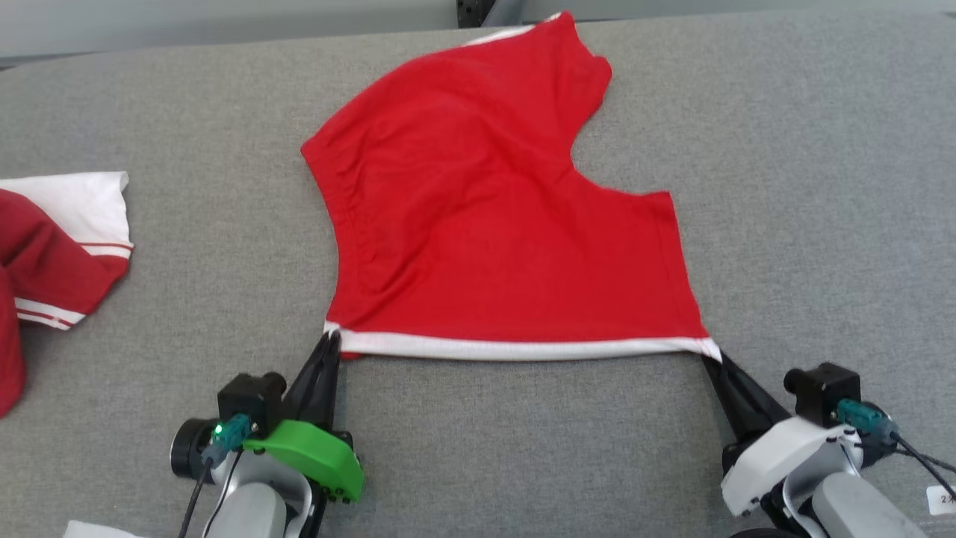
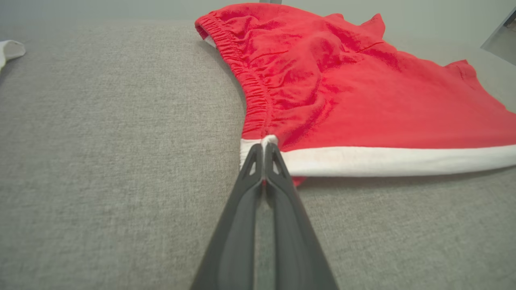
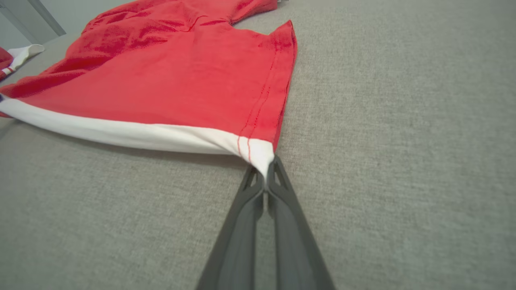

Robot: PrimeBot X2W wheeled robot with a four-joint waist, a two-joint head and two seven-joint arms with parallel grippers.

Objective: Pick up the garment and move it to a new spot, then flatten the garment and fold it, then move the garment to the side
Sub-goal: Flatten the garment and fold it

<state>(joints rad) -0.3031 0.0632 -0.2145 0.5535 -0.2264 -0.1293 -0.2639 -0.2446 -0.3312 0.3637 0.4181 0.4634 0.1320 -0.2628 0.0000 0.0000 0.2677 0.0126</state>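
The garment [image 1: 485, 224] is red with a white band along its near edge and a gathered seam down its left side. It lies spread on the grey fabric surface [image 1: 523, 448], its near edge pulled straight between my two grippers. My left gripper [image 1: 331, 345] is shut on the near left corner of the white band, seen close in the left wrist view [image 2: 264, 147] with the garment [image 2: 363, 100] rumpled beyond it. My right gripper [image 1: 713, 359] is shut on the near right corner, and in the right wrist view [image 3: 269, 165] the garment [image 3: 181, 80] is lifted slightly off the surface.
A second red and white garment [image 1: 52, 254] with striped trim lies bunched at the left edge of the surface. A small white label [image 1: 942, 499] sits at the lower right. Bare grey fabric stretches to the right and in front of the garment.
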